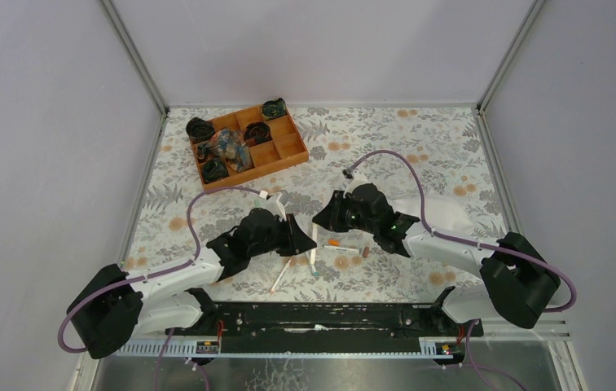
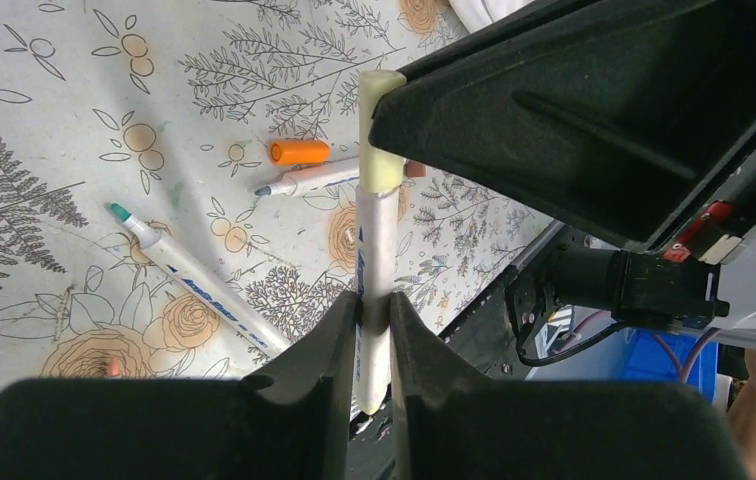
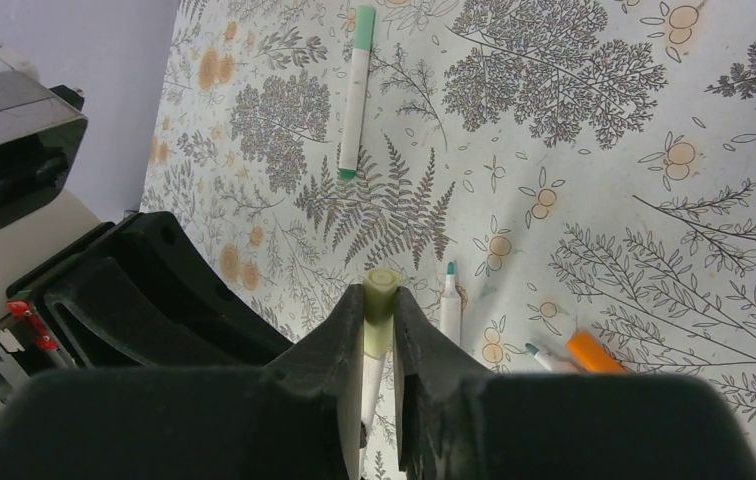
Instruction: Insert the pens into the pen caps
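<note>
Left gripper: we find its fingers closed narrow on the lower barrel of the held pen, a white stick raised off the flowered table cover. The barrel passes between both pads, and its lower end shows below them.

Right gripper: its fingers are closed narrow on the yellowish cap. In the left wrist view this cap sits on the upper end of the held pen, in line with the barrel, with a right finger pressed against its side. We cannot tell how far it is seated.

In the top view the two grippers meet tip to tip near the middle of the table, toward its near edge.

Loose items on the cover below the grippers:
- An orange cap lies on its side, apart from any pen.
- A second pen lies just beside it with its teal tip bare. A brown cap is at its far end, but whether it is fitted or only touching we cannot tell.
- A third pen, its teal tip also bare, lies well to one side.
- A green-capped pen lies further off, seen in the right wrist view.

An orange tray with dark items in several compartments stands at the far left of the table, well apart from the pens.
</note>
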You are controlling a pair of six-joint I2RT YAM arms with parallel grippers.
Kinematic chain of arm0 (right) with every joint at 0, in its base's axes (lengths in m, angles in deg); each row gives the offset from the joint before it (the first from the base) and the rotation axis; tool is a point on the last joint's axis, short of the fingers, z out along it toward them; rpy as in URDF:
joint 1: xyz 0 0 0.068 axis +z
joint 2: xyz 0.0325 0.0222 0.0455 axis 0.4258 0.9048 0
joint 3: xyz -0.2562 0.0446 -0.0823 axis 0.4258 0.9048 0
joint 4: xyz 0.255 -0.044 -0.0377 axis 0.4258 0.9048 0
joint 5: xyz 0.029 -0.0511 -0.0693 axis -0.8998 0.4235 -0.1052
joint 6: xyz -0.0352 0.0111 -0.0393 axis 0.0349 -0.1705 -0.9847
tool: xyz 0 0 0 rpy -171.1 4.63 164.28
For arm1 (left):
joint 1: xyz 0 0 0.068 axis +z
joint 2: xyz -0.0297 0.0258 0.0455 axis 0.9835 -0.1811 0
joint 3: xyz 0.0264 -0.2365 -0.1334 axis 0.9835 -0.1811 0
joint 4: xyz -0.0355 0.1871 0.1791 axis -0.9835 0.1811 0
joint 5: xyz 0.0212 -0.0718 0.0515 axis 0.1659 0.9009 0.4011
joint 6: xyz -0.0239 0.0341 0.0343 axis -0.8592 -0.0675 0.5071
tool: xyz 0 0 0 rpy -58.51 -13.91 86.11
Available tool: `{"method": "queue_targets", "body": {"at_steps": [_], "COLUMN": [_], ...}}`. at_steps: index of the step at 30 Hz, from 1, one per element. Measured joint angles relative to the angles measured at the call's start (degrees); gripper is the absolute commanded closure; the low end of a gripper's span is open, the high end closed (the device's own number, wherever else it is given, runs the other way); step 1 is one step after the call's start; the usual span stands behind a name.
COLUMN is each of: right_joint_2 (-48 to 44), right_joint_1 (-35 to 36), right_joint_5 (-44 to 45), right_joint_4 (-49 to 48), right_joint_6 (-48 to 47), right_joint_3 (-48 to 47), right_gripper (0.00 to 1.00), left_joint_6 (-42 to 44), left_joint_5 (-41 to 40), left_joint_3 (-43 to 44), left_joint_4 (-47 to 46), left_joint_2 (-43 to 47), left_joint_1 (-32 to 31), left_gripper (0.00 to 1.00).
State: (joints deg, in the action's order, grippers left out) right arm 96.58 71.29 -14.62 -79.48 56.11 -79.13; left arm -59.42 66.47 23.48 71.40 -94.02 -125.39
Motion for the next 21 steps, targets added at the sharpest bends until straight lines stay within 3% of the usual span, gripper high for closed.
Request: {"method": "queue_targets", "body": {"at_steps": [14, 18, 21], "right_joint_2": [-1.25, -3.06, -4.59], "right_joint_1": [2.67, 3.19, 4.59], "right_joint_5": [3.91, 3.08, 1.66], "right_joint_4": [-0.04, 0.96, 3.43], "right_joint_6": [1.44, 1.38, 0.83], "right_joint_3": [0.87, 1.53, 1.77], "right_gripper": [1.00, 0.86, 0.63], "left_joint_6": [2.25, 2.82, 3.37], "left_joint_5": [-0.31, -0.90, -1.95], "left_joint_3": [-0.87, -1.01, -1.01], "left_joint_4": [0.00, -0.90, -3.15], "left_joint_2": [-0.04, 0.15, 1.64], "left_joint_1": [0.02, 0.13, 1.03], "left_gripper": [1.00, 1.00, 1.00]}}
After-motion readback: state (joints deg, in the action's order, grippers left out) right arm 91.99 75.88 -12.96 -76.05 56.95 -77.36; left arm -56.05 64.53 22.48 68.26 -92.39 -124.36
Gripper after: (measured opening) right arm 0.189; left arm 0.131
